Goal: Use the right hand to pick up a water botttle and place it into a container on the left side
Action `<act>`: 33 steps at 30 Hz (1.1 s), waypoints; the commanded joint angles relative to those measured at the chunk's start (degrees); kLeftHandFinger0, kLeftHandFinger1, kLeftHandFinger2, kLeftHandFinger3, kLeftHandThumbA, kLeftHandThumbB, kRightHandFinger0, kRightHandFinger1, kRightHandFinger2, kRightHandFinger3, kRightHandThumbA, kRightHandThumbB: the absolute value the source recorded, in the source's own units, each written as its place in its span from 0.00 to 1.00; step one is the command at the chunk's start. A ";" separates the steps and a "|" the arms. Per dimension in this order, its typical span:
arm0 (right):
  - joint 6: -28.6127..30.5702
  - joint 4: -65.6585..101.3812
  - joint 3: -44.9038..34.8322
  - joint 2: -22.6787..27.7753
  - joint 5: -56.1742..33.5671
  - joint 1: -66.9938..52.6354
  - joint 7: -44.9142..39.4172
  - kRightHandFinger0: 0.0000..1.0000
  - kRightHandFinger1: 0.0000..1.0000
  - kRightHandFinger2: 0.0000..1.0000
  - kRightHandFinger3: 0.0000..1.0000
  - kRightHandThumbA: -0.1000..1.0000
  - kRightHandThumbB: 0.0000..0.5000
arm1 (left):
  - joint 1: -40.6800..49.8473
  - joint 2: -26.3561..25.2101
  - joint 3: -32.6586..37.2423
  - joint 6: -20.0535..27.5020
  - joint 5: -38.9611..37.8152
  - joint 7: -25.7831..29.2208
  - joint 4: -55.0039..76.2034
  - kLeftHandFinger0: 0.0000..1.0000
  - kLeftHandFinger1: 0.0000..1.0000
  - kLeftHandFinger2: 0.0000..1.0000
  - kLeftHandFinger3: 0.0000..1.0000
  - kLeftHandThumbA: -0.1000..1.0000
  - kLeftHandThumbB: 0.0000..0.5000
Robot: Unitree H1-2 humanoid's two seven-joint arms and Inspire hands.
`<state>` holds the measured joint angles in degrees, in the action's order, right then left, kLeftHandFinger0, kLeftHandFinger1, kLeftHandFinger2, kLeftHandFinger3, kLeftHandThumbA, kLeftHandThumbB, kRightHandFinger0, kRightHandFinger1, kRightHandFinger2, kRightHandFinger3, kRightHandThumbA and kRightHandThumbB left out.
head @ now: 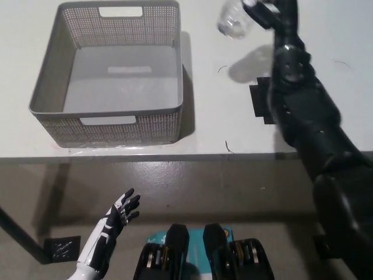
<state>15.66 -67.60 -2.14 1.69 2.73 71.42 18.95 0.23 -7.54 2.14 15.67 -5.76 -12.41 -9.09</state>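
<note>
One water bottle (pixel 233 23), one basket (pixel 44 87), one table (pixel 221 134).

Right arm (pixel 309 122): glossy black, bulky segmented shells, ending in a black right hand (pixel 274 13) at upper right of the frame. Left hand (pixel 113 219): white casing with black fingers (pixel 129 201), lower left.
</note>
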 commanded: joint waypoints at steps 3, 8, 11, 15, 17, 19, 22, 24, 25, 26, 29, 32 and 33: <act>1.99 6.53 4.15 -5.50 3.74 6.40 1.79 0.00 0.19 0.61 0.66 0.00 0.27 | -0.35 -0.31 0.26 2.35 -0.01 -0.66 0.06 1.00 1.00 1.00 1.00 1.00 0.54; 2.28 4.79 5.17 -8.84 3.68 7.22 1.77 0.00 0.21 0.65 0.65 0.00 0.24 | -0.52 -0.60 0.16 2.05 -0.25 -0.99 0.34 1.00 1.00 1.00 1.00 1.00 0.57; 3.48 1.57 5.88 -10.54 4.36 8.18 2.93 0.00 0.25 0.67 0.60 0.00 0.23 | -0.68 -0.69 0.16 2.68 0.25 -0.87 0.18 1.00 1.00 1.00 1.00 1.00 0.56; 1.59 -3.60 6.64 -12.46 4.96 9.41 4.94 0.00 0.27 0.70 0.62 0.00 0.22 | -0.83 -0.63 0.23 2.34 -0.05 -1.07 0.35 1.00 1.00 1.00 1.00 1.00 0.56; 2.88 -6.03 7.65 -12.68 5.76 9.19 5.56 0.00 0.27 0.72 0.64 0.00 0.23 | -0.81 -0.49 0.27 1.69 -0.32 -1.13 0.70 1.00 1.00 1.00 1.00 1.00 0.57; 3.41 -7.76 8.26 -12.89 5.86 8.86 5.39 0.00 0.27 0.71 0.61 0.00 0.22 | -0.79 -0.59 0.29 1.54 -0.11 -1.08 0.92 1.00 1.00 1.00 1.00 1.00 0.57; 2.32 -9.94 9.40 -12.96 6.45 8.12 4.60 0.00 0.31 0.78 0.69 0.00 0.21 | -1.02 -0.75 0.34 1.90 -0.33 -1.41 0.79 1.00 1.00 1.00 1.00 1.00 0.52; 0.34 -10.96 9.32 -12.82 5.74 7.74 3.08 0.00 0.33 0.82 0.74 0.00 0.23 | -1.22 -0.89 0.35 1.89 -0.48 -1.64 0.71 1.00 1.00 1.00 1.00 1.00 0.55; -0.92 -11.24 9.32 -12.83 5.59 7.57 2.82 0.00 0.34 0.81 0.76 0.00 0.28 | -1.20 -0.90 0.35 1.96 -0.45 -1.66 0.87 1.00 1.00 1.00 1.00 1.00 0.54; -1.21 -11.30 9.36 -12.81 5.61 7.48 2.88 0.00 0.34 0.79 0.75 0.00 0.30 | -1.22 -0.95 0.35 1.97 -0.43 -1.72 0.93 1.00 1.00 1.00 1.00 1.00 0.54; -0.43 -11.70 9.99 -11.85 5.52 6.60 -2.20 0.45 0.71 0.97 0.97 0.46 0.50 | -1.46 -1.04 0.52 1.79 -0.45 -2.13 0.87 1.00 1.00 1.00 1.00 1.00 0.51; -2.84 -12.03 10.88 -10.74 5.55 6.73 -10.52 0.95 1.00 1.00 1.00 0.82 0.81 | -1.39 -1.02 0.52 1.78 -0.90 -2.49 0.46 1.00 1.00 1.00 1.00 1.00 0.52; -3.40 -12.06 11.19 -10.48 5.77 6.80 -11.63 1.00 1.00 1.00 1.00 0.86 0.85 | -1.37 -1.02 0.52 1.68 -0.97 -2.57 0.51 1.00 1.00 1.00 1.00 1.00 0.52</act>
<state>14.26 -80.36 7.72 -10.44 7.71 75.02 16.82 -0.43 -7.68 2.30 16.01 -5.80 -13.59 -9.55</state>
